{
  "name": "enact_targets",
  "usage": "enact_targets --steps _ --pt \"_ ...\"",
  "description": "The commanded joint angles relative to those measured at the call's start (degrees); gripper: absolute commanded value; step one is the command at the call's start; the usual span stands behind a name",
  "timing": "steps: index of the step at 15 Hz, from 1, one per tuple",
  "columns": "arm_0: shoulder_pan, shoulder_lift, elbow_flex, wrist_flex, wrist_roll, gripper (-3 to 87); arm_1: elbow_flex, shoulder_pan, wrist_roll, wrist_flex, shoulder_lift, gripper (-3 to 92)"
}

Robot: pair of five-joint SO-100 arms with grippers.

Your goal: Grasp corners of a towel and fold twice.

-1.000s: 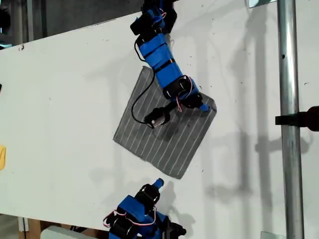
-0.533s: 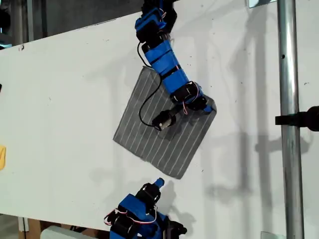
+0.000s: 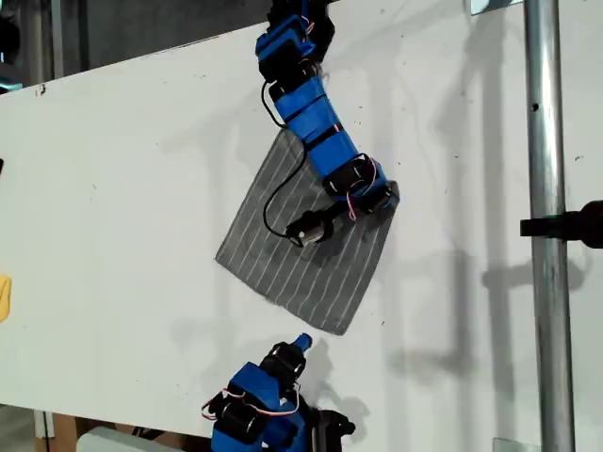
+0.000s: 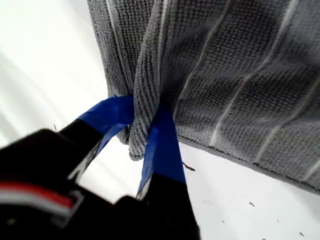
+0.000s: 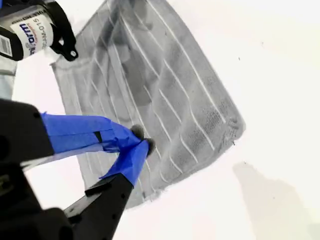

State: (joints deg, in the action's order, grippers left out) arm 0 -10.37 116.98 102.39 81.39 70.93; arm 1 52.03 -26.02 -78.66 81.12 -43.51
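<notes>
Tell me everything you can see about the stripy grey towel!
The towel is a dark grey, soft-looking square cloth with thin white stripes and a thin hemmed edge. It lies mostly flat on the white table, turned like a diamond in the exterior view. My first gripper pinches one corner, bunching it into a fold between its blue-taped fingers. My second gripper is shut with its tips over the towel, apparently not gripping it.

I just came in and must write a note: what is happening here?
Two arms work on a grey striped towel on a white table. My first hand is shut on its corner at the exterior view's right, bunching the cloth. My second hand, shut and empty, is off the towel near its lowest corner in that view. No fold is made yet.
</notes>
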Motion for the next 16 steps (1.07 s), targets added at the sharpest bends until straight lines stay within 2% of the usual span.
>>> enact_targets --steps 1,2,4,8,9,10,13,14,16 --pt "1.5 2.5 0.0 -3.5 -2.7 21.0 1.1 1.1 1.0 0.0 -1.5 -0.2" --pt "1.2 0.9 -2.4 -1.6 -4.0 26.1 1.1 1.1 1.0 0.2 -1.7 -0.2" --pt "1.6 -3.9 -4.2 0.5 -6.6 25.3 1.1 1.1 1.0 -0.1 -1.7 -0.2" --pt "4.9 -11.2 -0.6 -1.0 -5.5 20.6 1.1 1.1 1.0 -0.4 -1.8 -0.2" --pt "5.4 -12.0 -0.4 -1.7 -6.9 16.4 1.1 1.0 1.0 -0.4 -1.8 -0.3" --pt "6.2 -12.3 1.6 -4.2 -8.6 15.9 1.1 0.9 1.0 -0.4 -1.9 -0.3" --pt "5.7 -12.2 9.8 -14.3 -10.7 26.9 1.1 0.4 0.5 -0.2 -2.1 -0.3" --pt "5.4 -13.4 10.5 -14.6 -9.8 27.1 1.1 0.2 0.4 -0.2 -2.1 -0.3" --pt "4.4 -15.1 15.3 -18.8 -6.2 27.2 1.1 -0.1 0.2 -0.2 -2.1 -0.3"
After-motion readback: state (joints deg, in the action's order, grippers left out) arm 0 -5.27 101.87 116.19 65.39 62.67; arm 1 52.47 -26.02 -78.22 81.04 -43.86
